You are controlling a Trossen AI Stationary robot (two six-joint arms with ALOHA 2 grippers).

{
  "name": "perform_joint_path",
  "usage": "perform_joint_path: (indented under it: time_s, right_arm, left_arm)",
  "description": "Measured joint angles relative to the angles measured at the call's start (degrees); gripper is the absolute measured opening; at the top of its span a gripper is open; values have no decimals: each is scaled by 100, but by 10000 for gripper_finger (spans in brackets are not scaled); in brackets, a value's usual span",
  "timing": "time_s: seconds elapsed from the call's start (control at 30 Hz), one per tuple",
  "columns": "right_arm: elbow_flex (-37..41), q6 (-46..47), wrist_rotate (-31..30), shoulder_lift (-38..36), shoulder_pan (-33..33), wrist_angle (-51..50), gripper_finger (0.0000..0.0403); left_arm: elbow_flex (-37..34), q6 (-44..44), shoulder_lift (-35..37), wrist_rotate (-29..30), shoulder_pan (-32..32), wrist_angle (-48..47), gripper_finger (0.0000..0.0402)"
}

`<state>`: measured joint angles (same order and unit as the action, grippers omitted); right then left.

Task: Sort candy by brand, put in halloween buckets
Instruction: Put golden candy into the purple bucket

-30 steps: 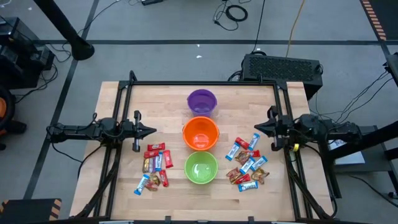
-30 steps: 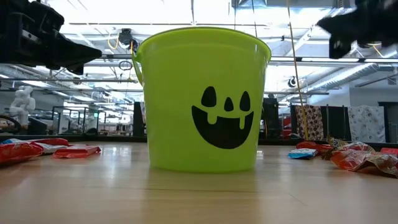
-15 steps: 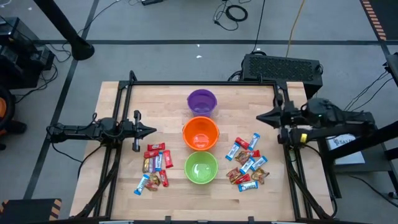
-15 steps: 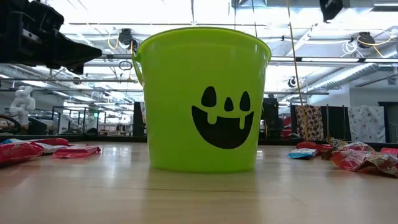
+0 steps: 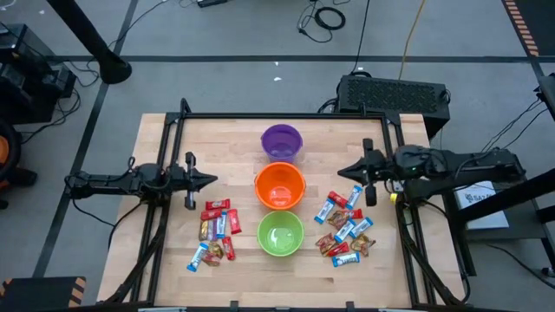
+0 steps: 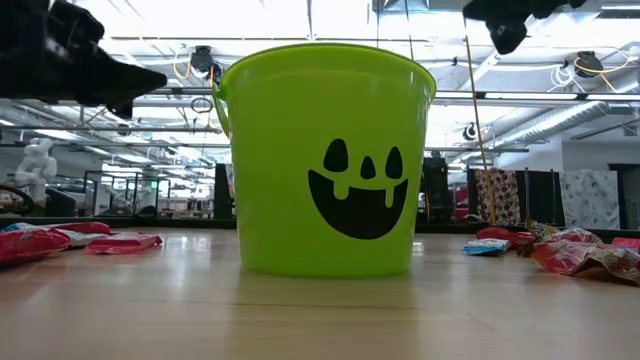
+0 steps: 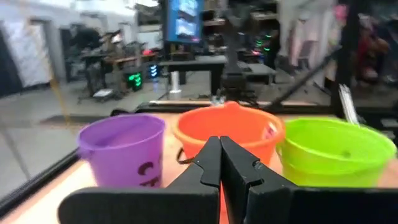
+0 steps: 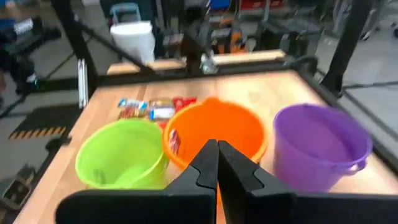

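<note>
Three halloween buckets stand in a row down the table's middle: purple (image 5: 282, 140) farthest, orange (image 5: 280, 185) in the middle, light green (image 5: 280, 233) nearest. Candy lies in two heaps, one left of the green bucket (image 5: 215, 232), one right of it (image 5: 345, 227). My left gripper (image 5: 214, 181) is shut and empty, level, above the table's left side, pointing at the orange bucket. My right gripper (image 5: 342, 170) is shut and empty, raised above the right candy heap's far end, pointing toward the orange bucket (image 8: 214, 134).
A black frame (image 5: 286, 115) runs along the table's far, left and right edges. Bare wood lies between the buckets and the far corners. In the low view the green bucket (image 6: 325, 160) fills the middle, with candy at both sides (image 6: 60, 240) (image 6: 575, 250).
My right gripper has risen and come in from the table's right edge toward the buckets, tipping a little downward, still shut. My left gripper has stayed in place. Buckets and candy have not moved.
</note>
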<state>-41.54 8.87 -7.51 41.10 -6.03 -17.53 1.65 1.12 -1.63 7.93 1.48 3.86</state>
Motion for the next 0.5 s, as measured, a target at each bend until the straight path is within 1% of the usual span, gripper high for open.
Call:
perform_joint_path:
  time_s: [0.1, 0.2, 0.3, 0.37, 0.5]
  right_arm:
    - [2, 106, 1, 206, -181, -140, 0]
    - [5, 183, 0, 400, -362, -198, 0]
    - [5, 242, 0, 564, -486, -208, 0]
    - [7, 242, 0, 662, -552, -261, 0]
    - [7, 242, -6, 823, -650, -260, 0]
  left_arm:
    - [596, -54, -105, 136, 0, -212, 2]
    - [1395, 83, -534, 334, 2, -947, 2]
    - [2338, 303, -1193, 569, 2, -1440, 2]
    - [2956, 370, -1690, 604, 2, -1696, 2]
    - [4060, 48, -2763, 597, 3, -2477, 2]
